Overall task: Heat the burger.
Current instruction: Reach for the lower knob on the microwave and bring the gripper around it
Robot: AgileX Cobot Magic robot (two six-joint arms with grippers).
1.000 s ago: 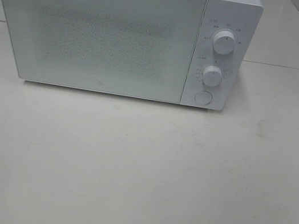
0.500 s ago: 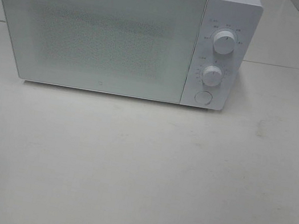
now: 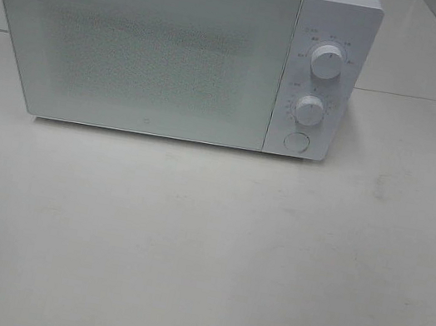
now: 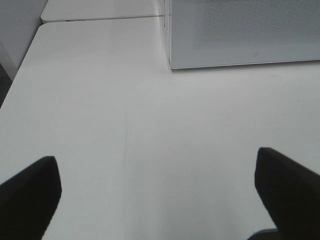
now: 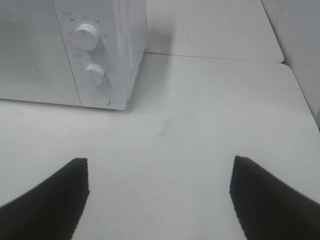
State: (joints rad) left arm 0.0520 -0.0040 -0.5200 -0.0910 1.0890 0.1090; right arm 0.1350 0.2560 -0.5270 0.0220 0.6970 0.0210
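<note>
- Exterior high view: a white microwave (image 3: 175, 46) stands at the back of a pale table (image 3: 202, 253). Its door (image 3: 137, 47) is closed, and the speckled window lets nothing inside be made out.
- On the panel beside the door, the upper knob (image 3: 329, 62), the lower knob (image 3: 308, 109) and the round button (image 3: 295, 141) sit one below the other.
- The burger shows in none of the views. I cannot tell whether it is behind the closed door.
- Left wrist view: the left gripper (image 4: 155, 165) hangs over bare table, its jaws spread wide with only tabletop between them; it grips nothing.
- Ahead of this gripper, well apart from it, is the lower front corner of the microwave (image 4: 240, 35). A faint scratch (image 4: 126, 140) marks the table in front of the jaws.
- Right wrist view: the right gripper (image 5: 159, 170) is likewise spread wide over bare table and pinches nothing.
- Ahead of it, well apart and off to one side, is the microwave's control panel, with both knobs and the button facing the gripper. A faint smudge (image 5: 162, 132) lies on the table between the gripper and the microwave.
</note>
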